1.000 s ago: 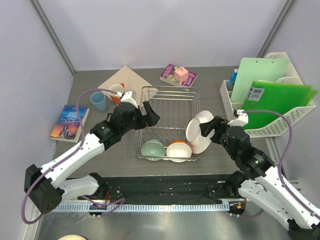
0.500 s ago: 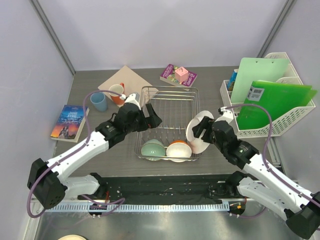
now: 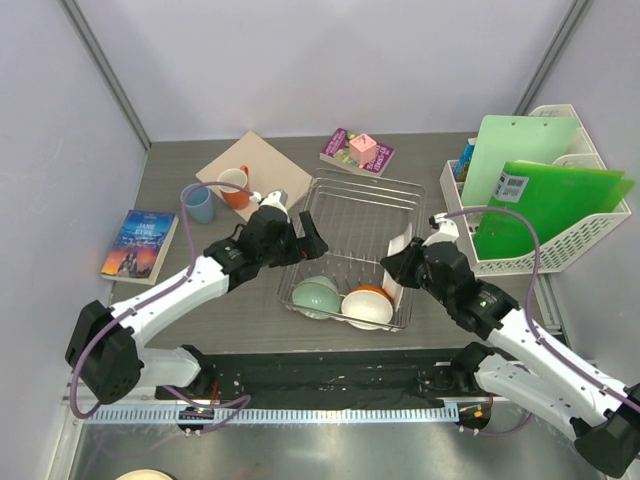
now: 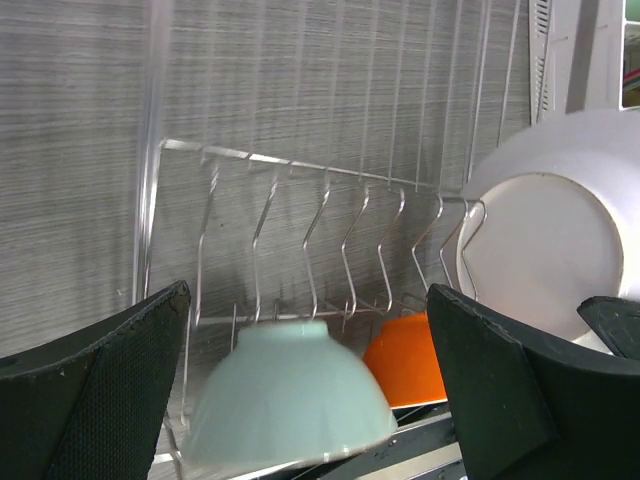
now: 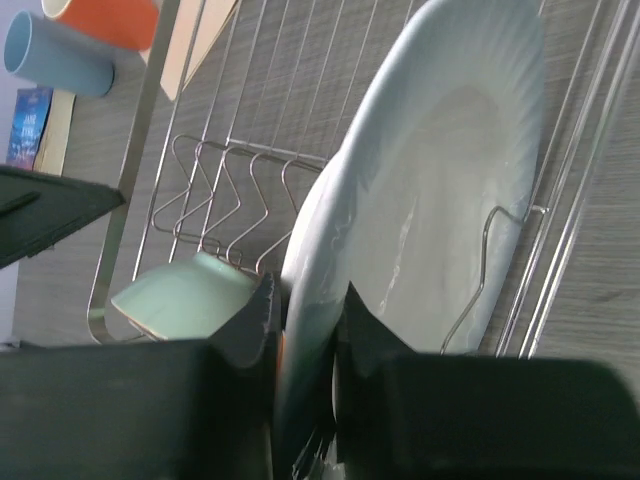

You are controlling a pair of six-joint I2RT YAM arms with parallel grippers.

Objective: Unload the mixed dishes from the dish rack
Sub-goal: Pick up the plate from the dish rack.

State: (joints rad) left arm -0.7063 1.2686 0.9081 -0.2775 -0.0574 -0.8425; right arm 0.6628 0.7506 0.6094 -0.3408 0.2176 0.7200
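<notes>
grey table (image 3: 430,160): white plate (image 5: 440,200) rim pinched inside right hand (image 5: 306,315).

The dish rack (image 3: 355,215) holds two bowls (a pale green bowl (image 3: 316,297) and a cream-and-orange bowl (image 3: 364,306)) and one white plate (image 5: 440,200). Left of the rack stand one light-blue cup (image 3: 198,204) and one orange-red mug (image 3: 235,187).

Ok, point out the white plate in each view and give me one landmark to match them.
Top external: white plate at the dish rack's right end, partly behind the right end effector.
Left wrist: upper right.
Right wrist: centre, on edge, rim pinched by that end effector.
Shared landmark: pale green bowl, left of the plate everywhere.
</notes>
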